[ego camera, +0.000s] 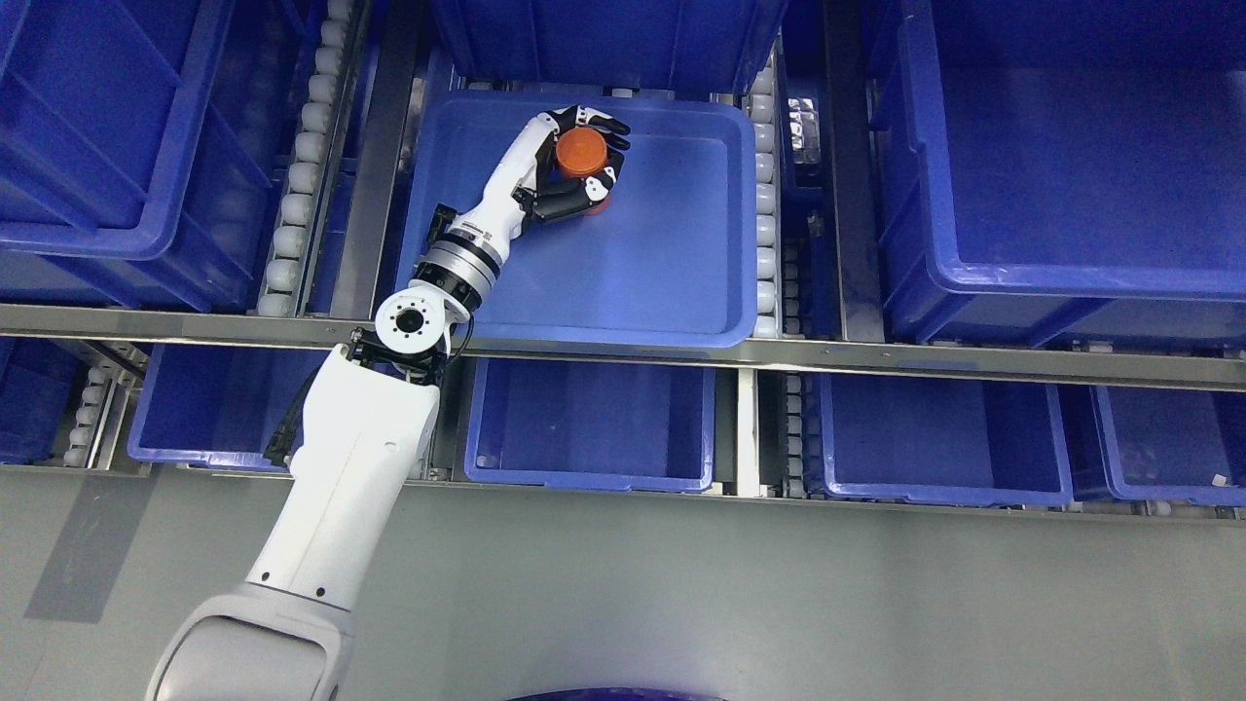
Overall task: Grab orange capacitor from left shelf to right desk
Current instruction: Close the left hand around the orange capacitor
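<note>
The black fingers (596, 125) hide part of the round orange capacitor (581, 156); big blue plastic bins (1071, 146) run off frame.

The left arm rises from the lower left edge toward one o'clock, its broad white upper segment ending at a round elbow joint, from which the slimmer forearm and ringed wrist carry on in the same direction. The left hand (574, 166) sits at the far end, its black-tipped fingers (605, 125) curled around a round orange body (thumb side at about five o'clock of it, the other fingers arching over at twelve). The palm faces roughly three o'clock, and the grasp looks closed.
</note>
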